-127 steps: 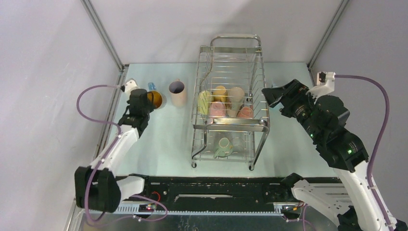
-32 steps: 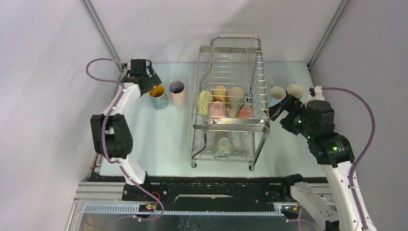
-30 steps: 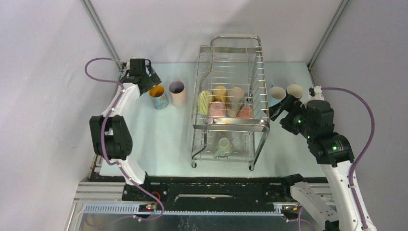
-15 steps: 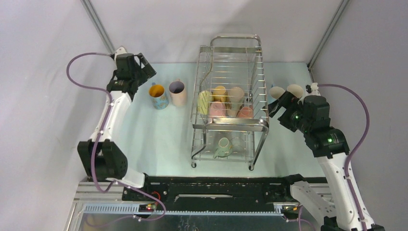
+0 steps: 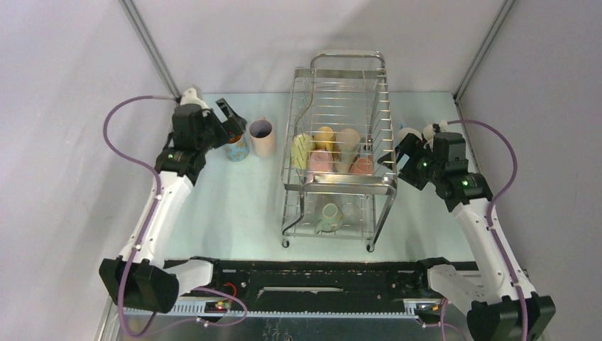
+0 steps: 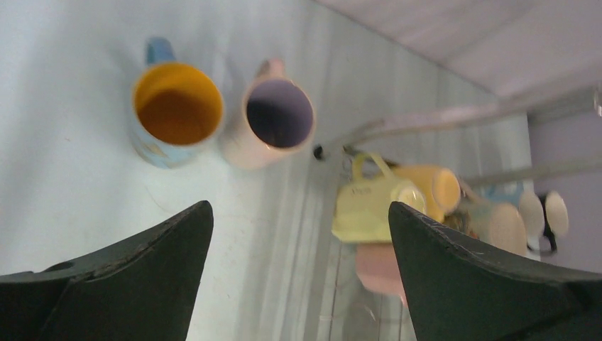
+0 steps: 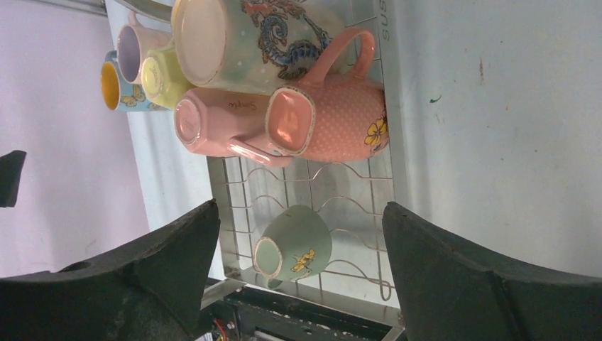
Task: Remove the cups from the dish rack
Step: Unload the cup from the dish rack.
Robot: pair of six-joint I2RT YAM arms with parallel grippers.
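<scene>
Both arms are swung in closer to the rack than half a second ago: roughly four cups out, six to go.

Far left, the left gripper (image 5: 230, 118) is held wide open with nothing in it, hovering well above the blue mug (image 5: 234, 148). That one is parked upright on the table (image 5: 234, 206) right beside the pink mug (image 5: 261, 136), so both can be counted as unloaded. In the middle, the dish rack (image 5: 341, 186) is far from cleared. Five upper-tier mugs (image 5: 319, 162) are packed in on their sides, and a pale green cup (image 5: 329, 217) is lying on the lower tier. On the right, the right gripper (image 5: 395, 152) is spread open and empty too, just off the rack's side. In its wrist view the pale green cup is framed between the fingers but well beyond them, untouched. Two cream cups (image 5: 408, 133) are set down behind it, partly hidden.
</scene>
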